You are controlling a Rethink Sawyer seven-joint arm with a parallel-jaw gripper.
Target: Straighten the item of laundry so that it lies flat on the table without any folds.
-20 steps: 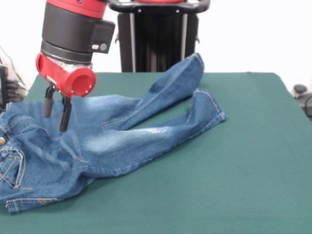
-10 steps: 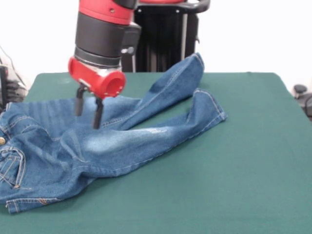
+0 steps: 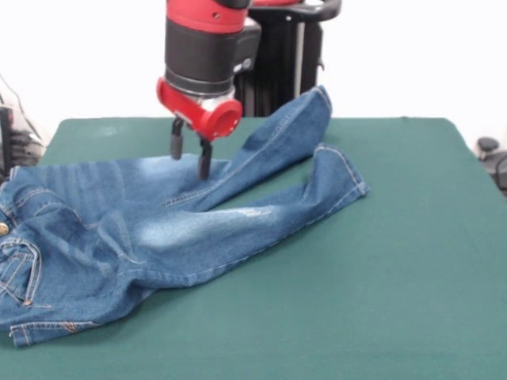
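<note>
A small pair of blue denim jeans lies rumpled on the dark green table. The waistband end hangs at the left edge. The two legs run to the upper right, one leg end raised at the table's far edge, the other lying beside it. Folds show along the seat and the near thigh. My gripper hangs open and empty over the jeans' upper thigh, its fingers well above the cloth near where the legs part.
The robot's black pedestal stands behind the table's far edge. Dark equipment shows past the right edge and more at the left edge. Bare green cloth spreads over the table's right half and front.
The arm has moved right and toward the table's far side across the jeans, from over the seat to over the crotch. The gripper stays open. The jeans have not moved.
</note>
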